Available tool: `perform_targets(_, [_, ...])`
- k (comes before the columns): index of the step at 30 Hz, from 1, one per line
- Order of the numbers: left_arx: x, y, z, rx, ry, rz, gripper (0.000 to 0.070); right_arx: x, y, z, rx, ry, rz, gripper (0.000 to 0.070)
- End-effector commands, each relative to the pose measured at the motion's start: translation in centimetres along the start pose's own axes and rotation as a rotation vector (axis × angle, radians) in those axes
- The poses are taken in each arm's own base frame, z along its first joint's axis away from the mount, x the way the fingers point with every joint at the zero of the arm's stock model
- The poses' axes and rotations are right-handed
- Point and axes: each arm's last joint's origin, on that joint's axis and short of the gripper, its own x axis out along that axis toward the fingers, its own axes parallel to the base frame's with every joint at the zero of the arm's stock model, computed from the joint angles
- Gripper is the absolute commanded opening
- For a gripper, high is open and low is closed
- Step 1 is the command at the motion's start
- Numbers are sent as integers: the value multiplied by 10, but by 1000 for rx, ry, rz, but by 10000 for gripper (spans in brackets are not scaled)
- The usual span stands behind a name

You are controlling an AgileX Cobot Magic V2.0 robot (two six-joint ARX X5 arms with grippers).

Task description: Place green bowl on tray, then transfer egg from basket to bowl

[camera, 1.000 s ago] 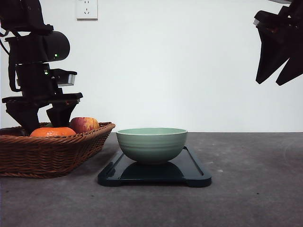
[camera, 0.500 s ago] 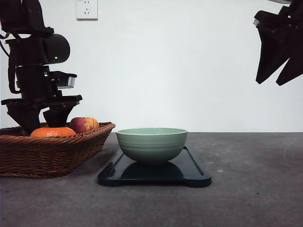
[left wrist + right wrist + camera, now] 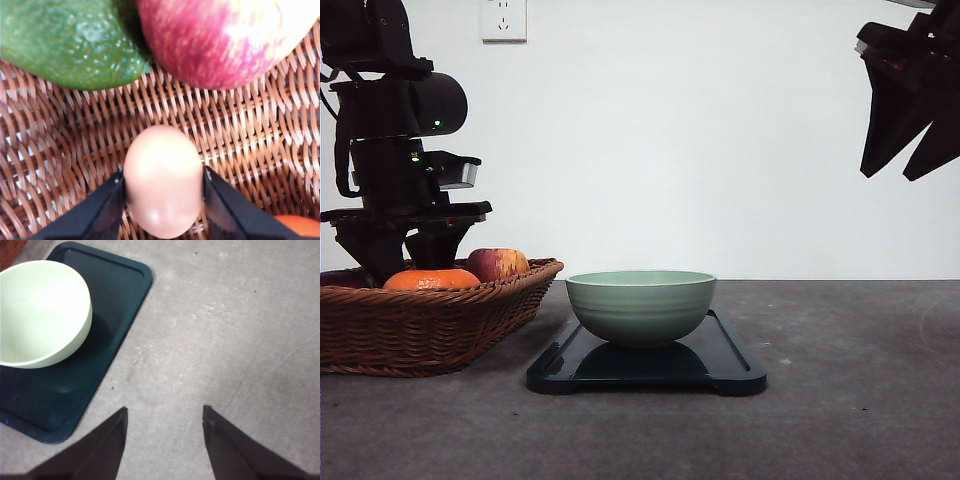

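The green bowl (image 3: 640, 308) stands upright on the black tray (image 3: 730, 365) in the middle of the table; the right wrist view has the bowl (image 3: 40, 315) toward one end of the tray (image 3: 115, 295). In the left wrist view a pale egg (image 3: 162, 185) lies on the wicker basket (image 3: 250, 130) floor, and my left gripper (image 3: 163, 200) is shut on it, one finger pressed to each side. From the front, the left gripper (image 3: 412, 258) dips into the basket (image 3: 420, 330) at the left. My right gripper (image 3: 890, 176) hangs open high at the right, holding nothing (image 3: 164, 409).
A red apple (image 3: 498, 263) and an orange (image 3: 430, 279) lie in the basket near my left fingers. Close beyond the egg are the apple (image 3: 225, 40) and a green avocado (image 3: 70, 45). Bare grey tabletop (image 3: 225, 340) lies to the right of the tray.
My left gripper has closed on the egg in the basket. The bowl, tray and right arm have not moved.
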Motion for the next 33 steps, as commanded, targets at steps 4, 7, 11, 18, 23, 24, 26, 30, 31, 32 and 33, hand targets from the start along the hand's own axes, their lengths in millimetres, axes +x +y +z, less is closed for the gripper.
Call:
perform_targets(4, [2, 0, 6, 3, -2, -1, 187, 1, 1, 2, 8, -6, -1, 289])
perform_targets(7, [-3, 0, 10, 3, -7, 0, 187, 1, 1, 2, 8, -5, -1, 289])
perform_targets(11, [-14, 0, 16, 4, -20, 0, 187, 1, 1, 2, 7, -5, -1, 289])
perform_targets(18, [-39, 0, 25, 3, 6, -6, 187, 1, 1, 2, 7, -6, -1, 289])
perform_targets(23, [-59, -6, 29, -5, -45, -88, 187, 1, 1, 2, 7, -5, -1, 289])
perform_targets(24, [-63, -7, 29, -13, -63, -115, 187, 1, 1, 2, 7, -5, -1, 289])
perform_targets(26, [-72, -13, 30, -23, -97, -167, 187, 1, 1, 2, 7, -5, -1, 289])
perform_targets(30, [-85, -28, 30, 9, -141, -224, 187, 1, 1, 2, 6, -6, -1, 289])
perform_targets(31, [-86, -34, 30, 23, -145, -230, 187, 1, 1, 2, 5, -6, -1, 289])
perform_targets(32, [-87, -39, 30, 36, -149, -236, 187, 1, 1, 2, 4, -6, -1, 289])
perform_targets(33, [-88, -46, 31, 49, -153, -243, 187, 1, 1, 2, 3, -6, -1, 289])
